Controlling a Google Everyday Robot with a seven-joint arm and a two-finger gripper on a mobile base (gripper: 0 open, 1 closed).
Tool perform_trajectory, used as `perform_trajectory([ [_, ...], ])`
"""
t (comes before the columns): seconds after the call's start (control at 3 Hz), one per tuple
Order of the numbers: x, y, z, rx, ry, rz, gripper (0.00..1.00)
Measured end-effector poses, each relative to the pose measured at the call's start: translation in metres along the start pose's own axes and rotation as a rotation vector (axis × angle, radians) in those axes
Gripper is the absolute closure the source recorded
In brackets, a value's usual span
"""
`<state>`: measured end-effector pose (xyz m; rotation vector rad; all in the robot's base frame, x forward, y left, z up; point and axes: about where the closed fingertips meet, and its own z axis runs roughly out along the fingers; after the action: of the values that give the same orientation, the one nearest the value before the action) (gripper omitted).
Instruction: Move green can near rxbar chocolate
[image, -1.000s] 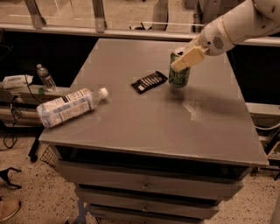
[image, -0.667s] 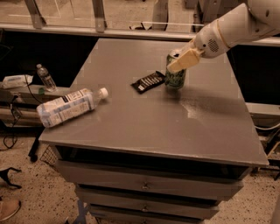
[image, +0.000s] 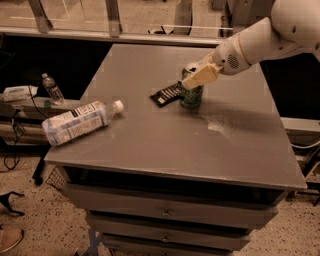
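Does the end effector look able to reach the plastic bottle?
Probably not yet: the end effector is shut on the green can; toward the plastic bottle only the flat rxbar chocolate lies between.

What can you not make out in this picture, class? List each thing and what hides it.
1. Camera view: green can, upper side covered by the gripper at its top.
2. rxbar chocolate: lettering too small; contact with the can unclear.
3. Plastic bottle: label print too small.
4. Arm: cut off by the right edge.
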<state>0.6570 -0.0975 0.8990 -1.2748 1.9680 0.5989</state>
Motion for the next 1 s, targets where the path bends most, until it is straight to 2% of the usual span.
perform_trajectory([
  [0.33, -0.0002, 0.0006, 0.0024, -0.005, 0.001, 0.0, 0.82],
  [1.0, -0.0007, 0.0015, 0.0053, -0.01, 0.002, -0.001, 0.34],
])
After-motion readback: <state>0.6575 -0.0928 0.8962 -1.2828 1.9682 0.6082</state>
